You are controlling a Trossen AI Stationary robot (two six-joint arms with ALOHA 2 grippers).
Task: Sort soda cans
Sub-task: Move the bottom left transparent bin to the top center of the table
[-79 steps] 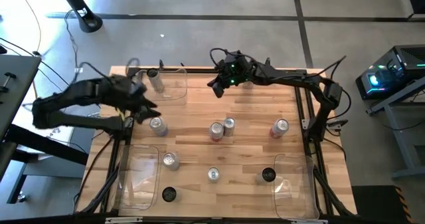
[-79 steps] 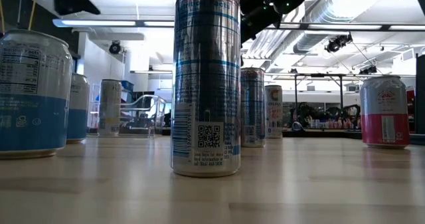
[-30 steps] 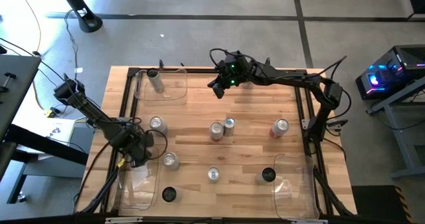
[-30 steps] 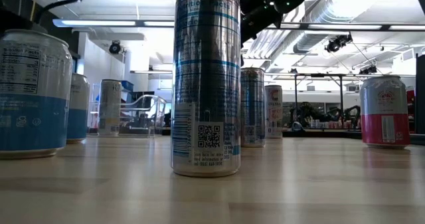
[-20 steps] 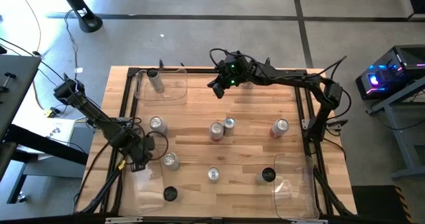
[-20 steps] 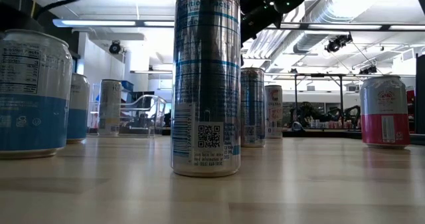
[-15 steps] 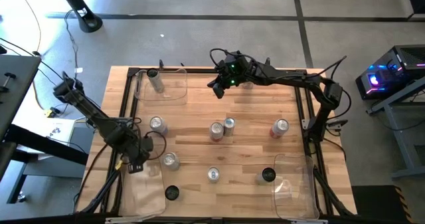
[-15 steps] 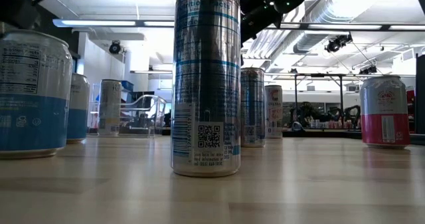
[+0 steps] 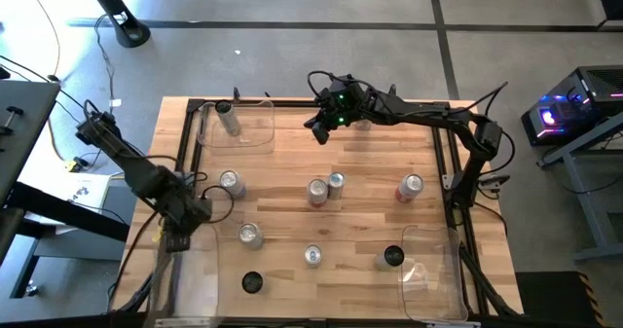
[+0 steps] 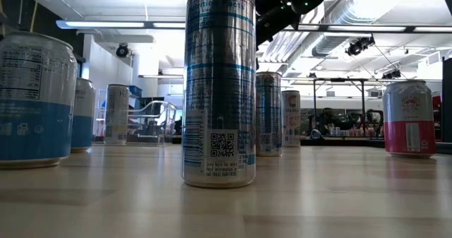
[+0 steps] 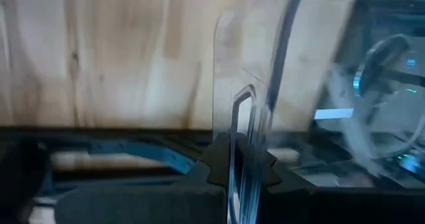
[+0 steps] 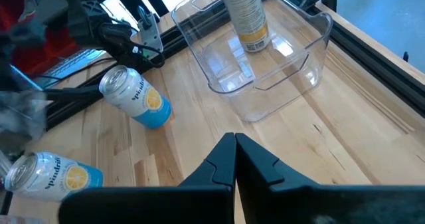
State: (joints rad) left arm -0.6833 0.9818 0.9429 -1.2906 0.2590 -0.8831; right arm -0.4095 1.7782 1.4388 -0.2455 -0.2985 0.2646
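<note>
Here, the left gripper (image 11: 238,159) pinches the rim of a clear bin (image 9: 200,281), likely repositioning it; the right gripper (image 9: 318,128) hovers, clenched and empty.

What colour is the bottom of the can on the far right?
Pink-red, on the silver can; low view shows it best.
</note>
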